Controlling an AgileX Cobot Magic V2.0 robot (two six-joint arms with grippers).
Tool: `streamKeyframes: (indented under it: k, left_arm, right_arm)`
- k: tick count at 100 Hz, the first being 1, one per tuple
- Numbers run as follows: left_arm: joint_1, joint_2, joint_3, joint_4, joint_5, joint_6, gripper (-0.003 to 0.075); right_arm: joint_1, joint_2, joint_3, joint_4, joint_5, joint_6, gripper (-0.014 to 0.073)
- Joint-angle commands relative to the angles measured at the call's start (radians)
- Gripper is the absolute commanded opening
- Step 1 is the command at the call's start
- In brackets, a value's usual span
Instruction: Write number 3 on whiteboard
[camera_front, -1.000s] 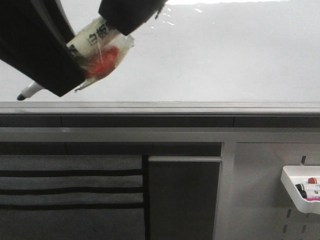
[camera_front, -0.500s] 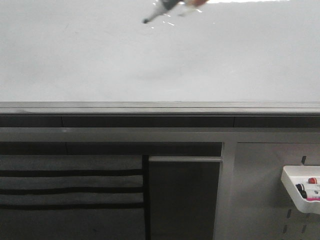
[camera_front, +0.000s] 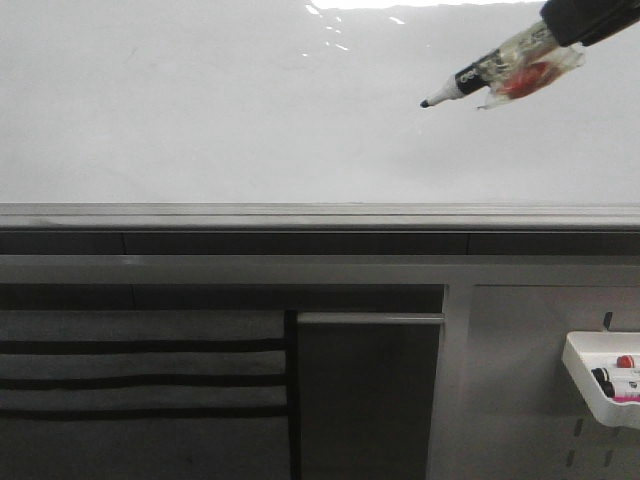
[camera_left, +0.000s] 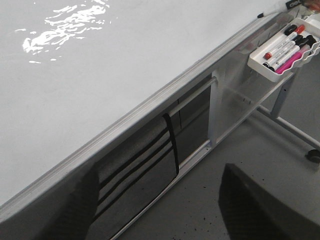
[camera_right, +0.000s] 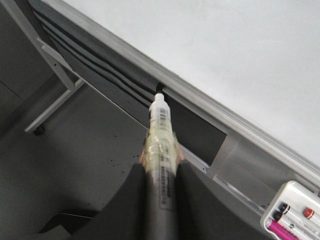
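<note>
The whiteboard (camera_front: 250, 110) is a glossy white sheet filling the upper half of the front view, with a grey frame edge (camera_front: 300, 215) below it. No number 3 shows on it. My right gripper (camera_front: 560, 35) reaches in from the upper right, shut on a black-tipped marker (camera_front: 480, 75) wrapped in clear tape with a red patch. The tip (camera_front: 425, 103) points left and down in front of the board; contact cannot be told. In the right wrist view the marker (camera_right: 161, 125) juts out between the shut fingers (camera_right: 137, 195). My left gripper (camera_left: 160, 210) hangs open below the board's edge, holding nothing.
A small white tray (camera_front: 590, 385) of spare markers hangs on the stand at lower right, also seen as the tray (camera_left: 260, 62) in the left wrist view. Under the board are grey frame bars, a dark striped panel (camera_front: 140, 380) and the floor.
The right gripper with the marker moved from the upper left, close to the camera, across the top of the board to the upper right. The board's surface looks unchanged.
</note>
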Motion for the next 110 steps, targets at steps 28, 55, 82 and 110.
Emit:
streamKeyframes:
  k: [28, 55, 82, 110]
  left_arm:
    - [0.004, 0.000, -0.028, -0.039, -0.066, -0.011, 0.0472]
    - [0.004, 0.000, -0.028, -0.039, -0.066, -0.011, 0.0472]
    - [0.004, 0.000, -0.028, -0.032, -0.066, -0.011, 0.0472]
    - [0.004, 0.000, -0.028, -0.030, -0.066, -0.011, 0.0472]
  right_arm:
    - [-0.006, 0.253, -0.291, 0.039, -0.039, 0.001, 0.0015]
    - [-0.006, 0.406, -0.442, 0.034, -0.060, -0.003, 0.0015]
    - [-0.045, 0.428, -0.460, -0.042, -0.088, 0.024, 0.0015]
    - [-0.068, 0.428, -0.422, -0.019, 0.014, 0.024, 0.0015]
